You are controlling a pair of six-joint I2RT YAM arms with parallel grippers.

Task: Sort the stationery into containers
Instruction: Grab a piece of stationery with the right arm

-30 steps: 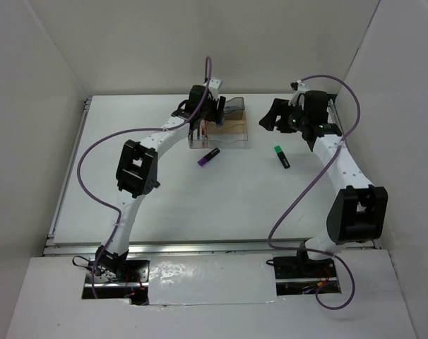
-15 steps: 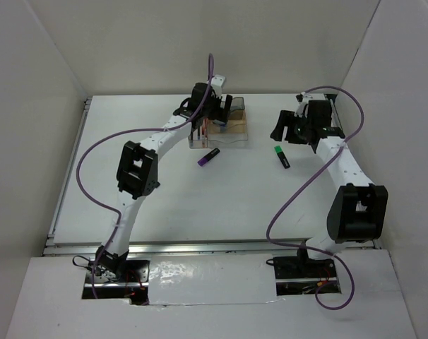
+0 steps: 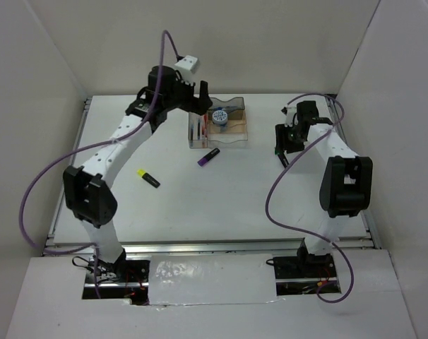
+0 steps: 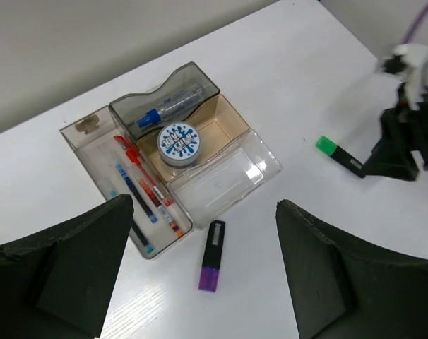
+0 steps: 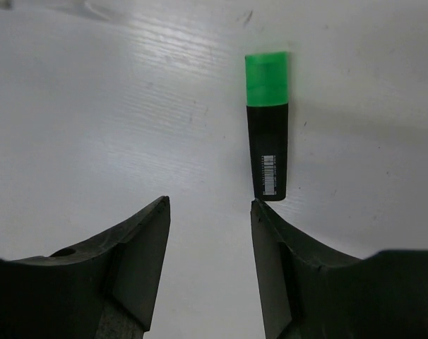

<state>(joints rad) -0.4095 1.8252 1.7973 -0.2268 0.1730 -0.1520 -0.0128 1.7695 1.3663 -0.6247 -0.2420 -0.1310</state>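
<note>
1. A robot lab cell: plain white walls (image 3: 270, 42) close in behind the left gripper (image 4: 203, 212) and right gripper (image 5: 210, 205), and at their outer sides.
2. Below them, a white table (image 3: 221, 205) with a metal rail (image 3: 200, 245) at its near edge.
3. Purple cables (image 3: 268, 205) loop loose from the arms (image 3: 122, 141); wiring (image 3: 133, 289) lies exposed at the bases (image 3: 302, 267).

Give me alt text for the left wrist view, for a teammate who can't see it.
A smoky-brown desk organiser sits on the white table, holding pens, a blue-capped bottle and a round blue-white tub. A purple highlighter lies just outside it and a green highlighter farther right. The left end effector's open fingers frame the bottom edge.
</note>
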